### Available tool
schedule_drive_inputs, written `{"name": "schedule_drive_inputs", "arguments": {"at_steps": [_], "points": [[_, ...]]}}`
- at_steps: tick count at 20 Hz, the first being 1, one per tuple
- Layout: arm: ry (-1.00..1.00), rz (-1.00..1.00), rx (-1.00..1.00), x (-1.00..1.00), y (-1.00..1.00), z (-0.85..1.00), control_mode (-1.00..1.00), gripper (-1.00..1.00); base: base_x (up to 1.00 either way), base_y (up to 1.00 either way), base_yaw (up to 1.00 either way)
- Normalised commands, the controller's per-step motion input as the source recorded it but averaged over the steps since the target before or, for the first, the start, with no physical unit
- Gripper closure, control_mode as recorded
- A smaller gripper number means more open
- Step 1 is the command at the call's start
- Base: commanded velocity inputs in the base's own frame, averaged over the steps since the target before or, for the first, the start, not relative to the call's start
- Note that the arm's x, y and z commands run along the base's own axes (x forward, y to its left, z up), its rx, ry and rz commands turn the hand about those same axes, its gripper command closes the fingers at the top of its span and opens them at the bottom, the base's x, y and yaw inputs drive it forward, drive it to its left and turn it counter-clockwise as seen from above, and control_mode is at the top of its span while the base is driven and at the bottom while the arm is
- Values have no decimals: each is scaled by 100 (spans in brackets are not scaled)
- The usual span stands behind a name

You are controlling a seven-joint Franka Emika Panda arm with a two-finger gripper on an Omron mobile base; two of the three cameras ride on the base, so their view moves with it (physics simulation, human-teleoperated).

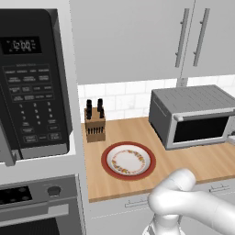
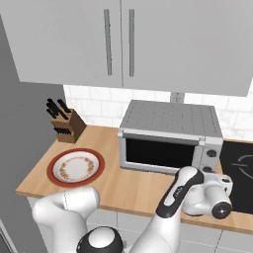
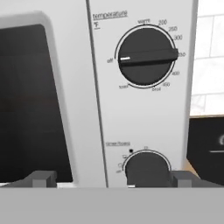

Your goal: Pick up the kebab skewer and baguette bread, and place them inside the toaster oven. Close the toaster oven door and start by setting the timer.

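the timer knob [image 3: 147, 169] on the toaster oven [image 2: 170, 136] looks small, rigid and smooth; the open tool [image 3: 109, 179] should pinch its round sides squarely.

Grey upper cabinets [image 1: 137, 36] with bar handles are hung above a white tiled wall [image 1: 124, 94]. A wooden counter [image 1: 193, 160] is flanked by a black cooktop [image 2: 239, 173] and a built-in microwave [image 1: 32, 82].
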Motion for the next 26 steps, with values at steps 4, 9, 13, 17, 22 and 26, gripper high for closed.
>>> {"name": "schedule_drive_inputs", "arguments": {"at_steps": [4, 9, 13, 17, 22, 26], "points": [[0, 1, 0, 11, -9, 0, -100, -100, 0, 0, 0], [0, 0, 0, 7, -6, 0, -100, -100, 0, 0, 0], [0, 0, 0, 0, -1, -5, -100, -100, 0, 0, 0], [0, 0, 0, 0, -14, -18, -100, -100, 0, 0, 0], [0, 0, 0, 0, -11, -10, -100, -100, 0, 0, 0], [0, 0, 0, 2, 0, 0, -100, -100, 0, 0, 0]]}}
